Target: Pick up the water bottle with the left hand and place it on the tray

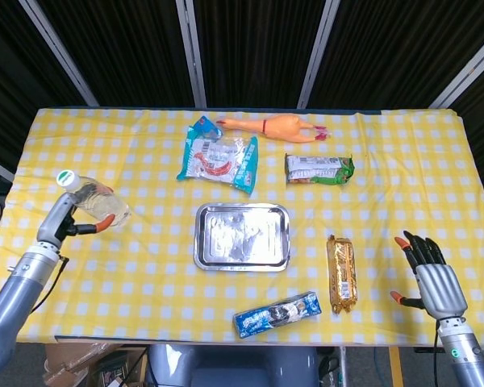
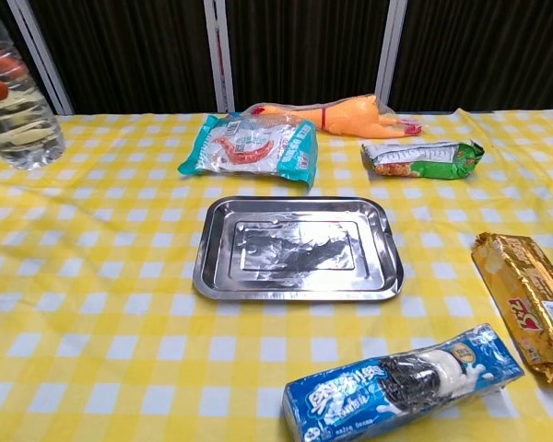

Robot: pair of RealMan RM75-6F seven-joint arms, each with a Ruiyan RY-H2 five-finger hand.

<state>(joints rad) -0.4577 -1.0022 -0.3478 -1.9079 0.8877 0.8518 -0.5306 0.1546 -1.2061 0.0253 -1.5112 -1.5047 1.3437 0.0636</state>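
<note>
1 clear plastic water bottle (image 1: 97, 204) gripped by left hand (image 1: 68, 219); right hand (image 1: 432, 274) spread.

A clear water bottle (image 1: 97, 203), white-capped, is held above the table's left side, well apart from the steel tray (image 1: 242, 237).

You have open tablecloth (image 1: 137, 278) between the left edge of the table and the tray (image 1: 242, 236), so nothing stands in the way on that side. The tray's far rim is crowded: the blue snack bag (image 1: 219, 157) lies just beyond it, with the rubber chicken (image 1: 276, 127) nearer the far edge and the green packet (image 1: 319, 168) toward the far right. On the tray's right lies the gold biscuit packet (image 1: 341, 272); toward the near edge, the blue cookie packet (image 1: 277, 313) lies slantwise. The far left corner is bare cloth.
</note>
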